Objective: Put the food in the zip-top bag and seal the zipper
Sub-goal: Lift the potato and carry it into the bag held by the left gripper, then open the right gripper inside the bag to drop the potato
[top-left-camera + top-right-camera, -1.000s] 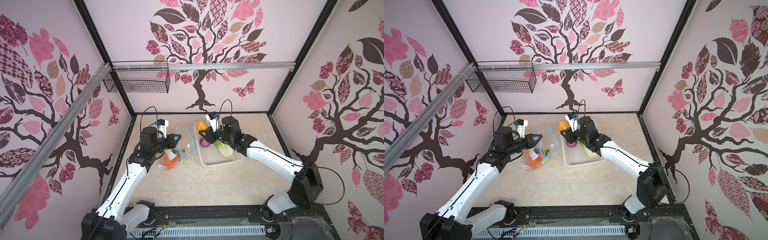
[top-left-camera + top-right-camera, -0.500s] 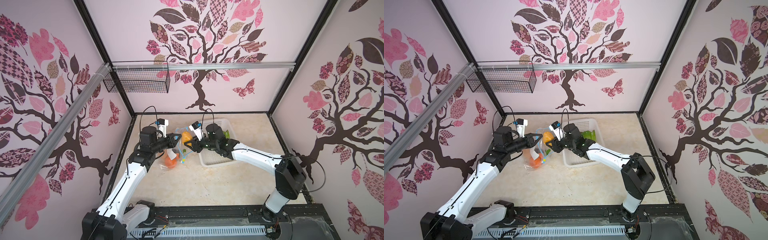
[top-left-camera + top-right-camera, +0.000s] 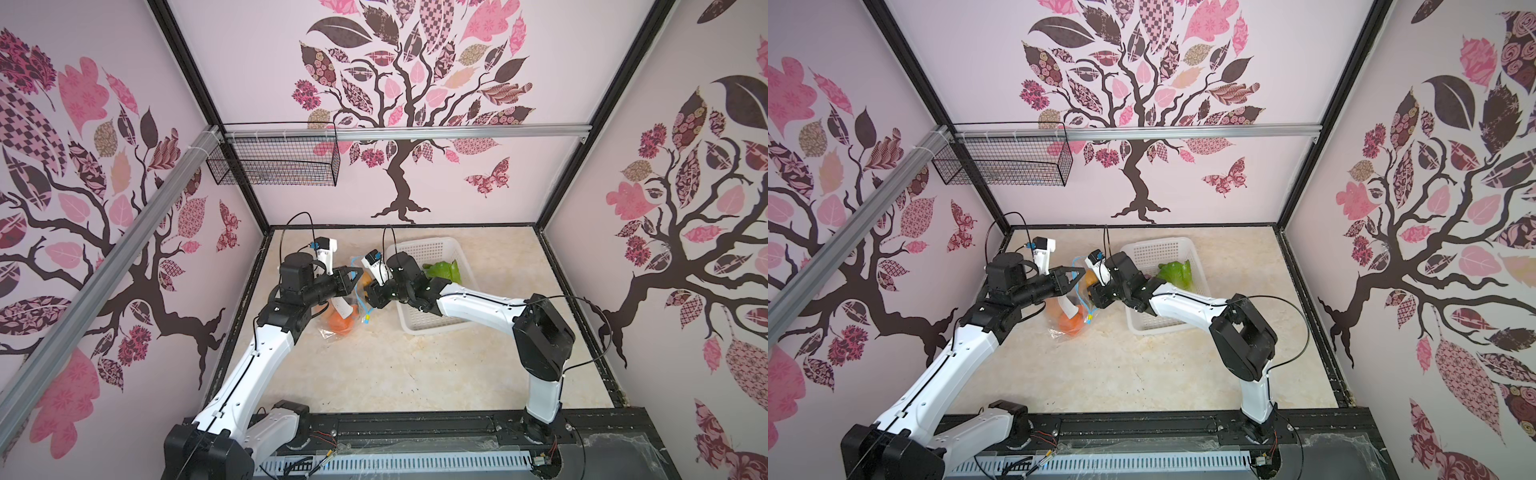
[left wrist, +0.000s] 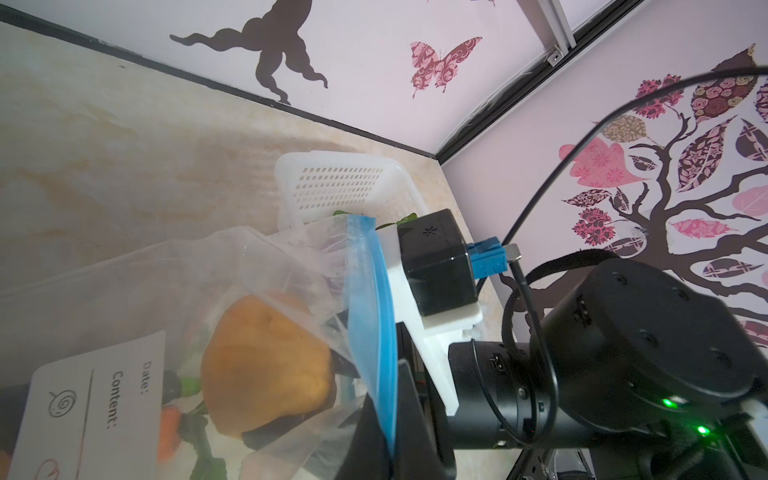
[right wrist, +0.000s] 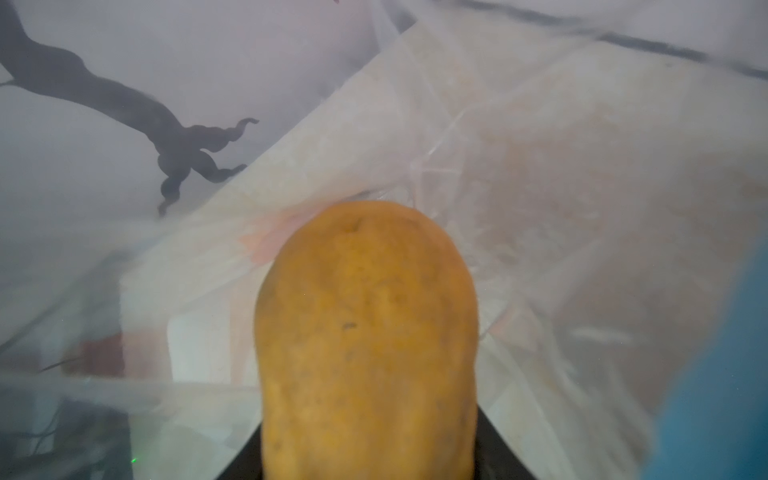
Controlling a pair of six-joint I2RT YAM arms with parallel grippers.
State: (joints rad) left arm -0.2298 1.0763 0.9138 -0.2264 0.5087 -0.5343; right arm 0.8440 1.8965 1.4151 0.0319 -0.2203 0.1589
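Potato point(image 5: 365, 332) sits between the black jaws of the right gripper point(image 3: 367, 289), which press on its sides. It is already inside the mouth of the zip-top bag point(image 4: 166, 282), with clear plastic all round it in the right wrist view. The left gripper point(image 3: 354, 276) is pressed together on the zipper point(image 4: 370, 299) — pinching that light blue strip and holding the mouth edge up off the table point(image 3: 415, 365). Lower in the bag, beside the white label point(image 4: 95, 407), lies an orange carrot point(image 4: 168, 428) with a green top. Just beside the bag stands the white basket point(image 3: 419, 245) — the green cabbage point(image 3: 442, 270) lies in it.
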